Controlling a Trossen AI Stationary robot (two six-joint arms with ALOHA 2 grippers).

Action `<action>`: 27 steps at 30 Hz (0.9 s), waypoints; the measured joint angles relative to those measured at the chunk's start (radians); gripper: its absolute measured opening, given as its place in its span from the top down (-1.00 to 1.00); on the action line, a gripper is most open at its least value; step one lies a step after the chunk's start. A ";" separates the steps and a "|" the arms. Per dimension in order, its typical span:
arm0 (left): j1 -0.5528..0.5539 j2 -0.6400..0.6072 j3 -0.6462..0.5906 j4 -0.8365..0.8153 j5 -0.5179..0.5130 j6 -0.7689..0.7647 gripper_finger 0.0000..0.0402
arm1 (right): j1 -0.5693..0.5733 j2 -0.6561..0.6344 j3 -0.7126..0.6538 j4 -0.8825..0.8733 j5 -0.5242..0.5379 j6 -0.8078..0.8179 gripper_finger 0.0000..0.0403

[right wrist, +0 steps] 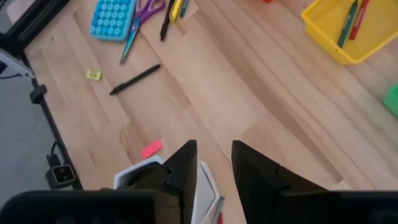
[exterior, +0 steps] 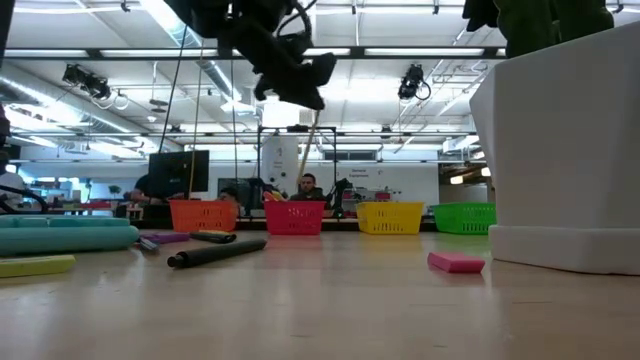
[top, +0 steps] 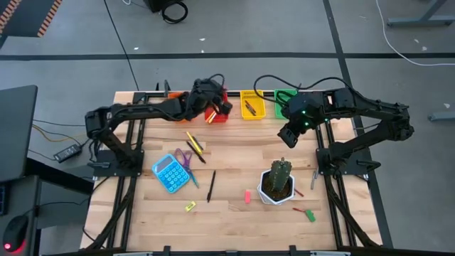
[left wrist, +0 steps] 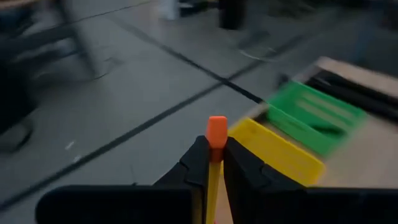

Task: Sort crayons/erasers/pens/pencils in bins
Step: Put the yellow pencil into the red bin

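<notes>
Left tool (left wrist: pixel 213 163): clamped on a yellow pencil (left wrist: pixel 216 134), orange eraser tip showing; above the red bin (top: pixel 217 114)
Right tool (right wrist: pixel 213 163): fingers apart, empty; over the tabletop (top: pixel 234 213) near the green bin (top: pixel 285 97)
Writing: none readable

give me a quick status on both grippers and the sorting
Left gripper shut on yellow pencil, over red bin. Right gripper open, empty, hovering near green bin. Nothing in the way.

Table (top: pixel 234 160): pale wood planks, matt. Bins (exterior: pixel 389 217): slotted glossy plastic. Cactus pot (exterior: pixel 560 150): smooth white, matt. Gripper fingers (right wrist: pixel 180 168): matt black.
</notes>
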 joint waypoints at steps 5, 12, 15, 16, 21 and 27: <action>0.003 0.012 0.000 -0.023 0.203 0.280 0.77 | 0.000 0.000 0.000 -0.037 -0.009 -0.003 0.47; 0.010 0.012 0.000 -0.120 0.374 0.627 0.81 | 0.000 0.000 0.000 -0.046 -0.009 -0.002 0.47; 0.023 0.020 0.000 -0.123 0.418 0.675 0.80 | 0.000 0.000 0.000 -0.045 -0.009 -0.001 0.47; 0.029 0.021 0.000 -0.130 0.427 0.681 0.79 | 0.000 0.000 0.000 -0.045 -0.009 -0.001 0.47; 0.073 0.036 -0.002 -0.182 0.443 0.692 0.76 | 0.000 0.000 0.000 -0.045 -0.009 0.008 0.47; 0.127 0.082 -0.001 -0.194 0.533 0.718 0.78 | 0.000 0.000 0.000 -0.045 -0.009 0.016 0.47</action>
